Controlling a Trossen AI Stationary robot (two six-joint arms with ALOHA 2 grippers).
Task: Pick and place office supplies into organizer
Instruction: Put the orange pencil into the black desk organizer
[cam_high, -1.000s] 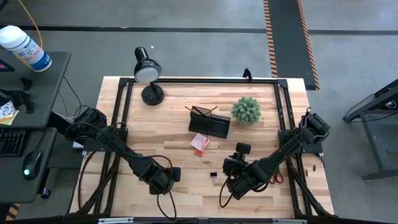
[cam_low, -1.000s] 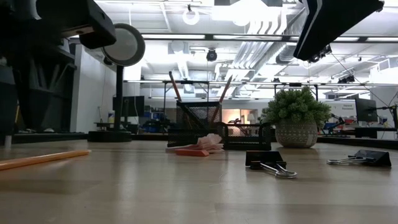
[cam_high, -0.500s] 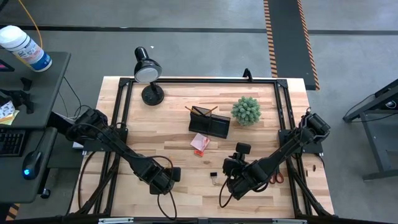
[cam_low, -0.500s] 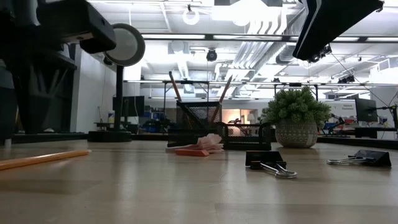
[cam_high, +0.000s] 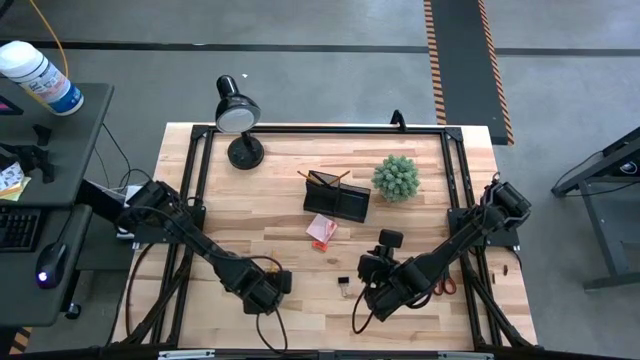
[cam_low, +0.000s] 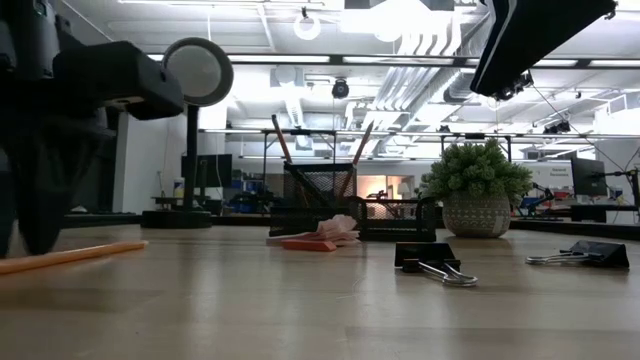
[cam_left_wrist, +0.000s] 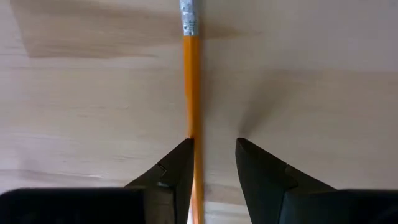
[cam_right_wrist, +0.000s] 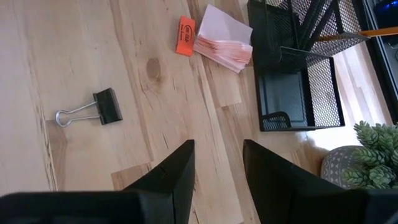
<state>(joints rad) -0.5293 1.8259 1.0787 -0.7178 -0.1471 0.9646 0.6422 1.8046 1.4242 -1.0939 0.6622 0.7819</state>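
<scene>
You see organizer (cam_high: 336, 197) mid-table: plant (cam_high: 396, 178) right of it, lamp (cam_high: 238, 125) left-behind, pad (cam_high: 322, 231) just before, clip (cam_high: 343, 286) farther before.

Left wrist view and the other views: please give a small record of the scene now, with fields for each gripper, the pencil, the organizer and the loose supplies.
left gripper: low over the table's near left part, fingers open
pencil: flat on the wood, beside one finger, not clamped
right gripper: raised over the near right part, open, empty
organizer: mid-table, pencils standing in it
sticky-note pad: in front of the organizer
binder clip: loose on the table
scissors: near the right edge
</scene>
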